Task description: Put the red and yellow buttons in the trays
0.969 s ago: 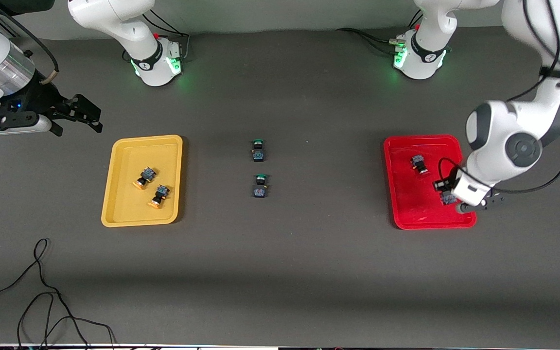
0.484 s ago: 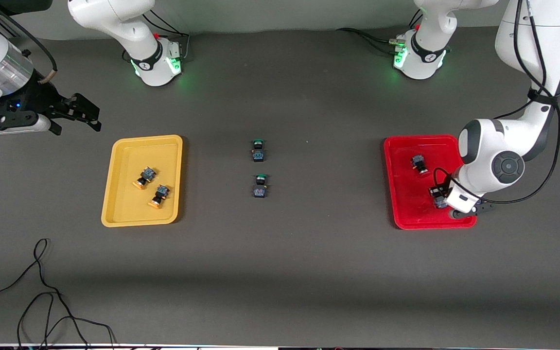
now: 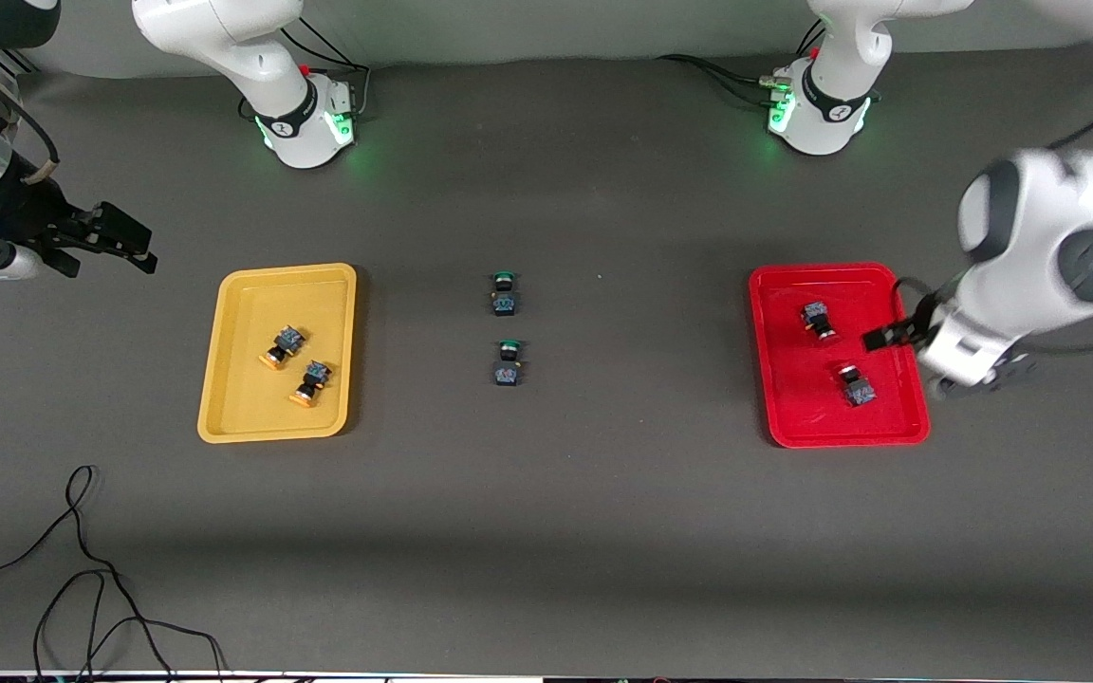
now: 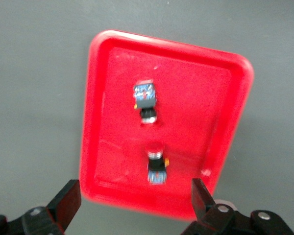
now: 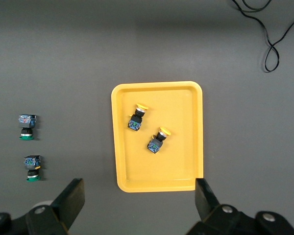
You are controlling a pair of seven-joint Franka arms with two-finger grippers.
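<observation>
The red tray [image 3: 793, 403] holds two red buttons, one [image 3: 819, 320] farther from the front camera and one [image 3: 856, 387] nearer. My left gripper [image 3: 909, 347] is open and empty, up in the air over the tray's rim at the left arm's end. The left wrist view shows the gripper [image 4: 134, 201], the tray [image 4: 201, 98] and both buttons [image 4: 145, 100] [image 4: 157, 167]. The yellow tray [image 3: 248, 413] holds two yellow buttons [image 3: 282, 346] [image 3: 310, 381]. My right gripper [image 3: 108, 243] is open and empty, off the yellow tray toward the right arm's end. The right wrist view shows the gripper [image 5: 139, 198] and the tray [image 5: 181, 166].
Two green-capped buttons [image 3: 504, 294] [image 3: 508, 364] lie in the middle of the table between the trays. They also show in the right wrist view [image 5: 27, 126] [image 5: 32, 167]. A black cable [image 3: 82, 569] loops on the table near the front camera at the right arm's end.
The left gripper let go of the second red button in the red tray, rose and moved toward the left arm's end. The right gripper drew away from the yellow tray.
</observation>
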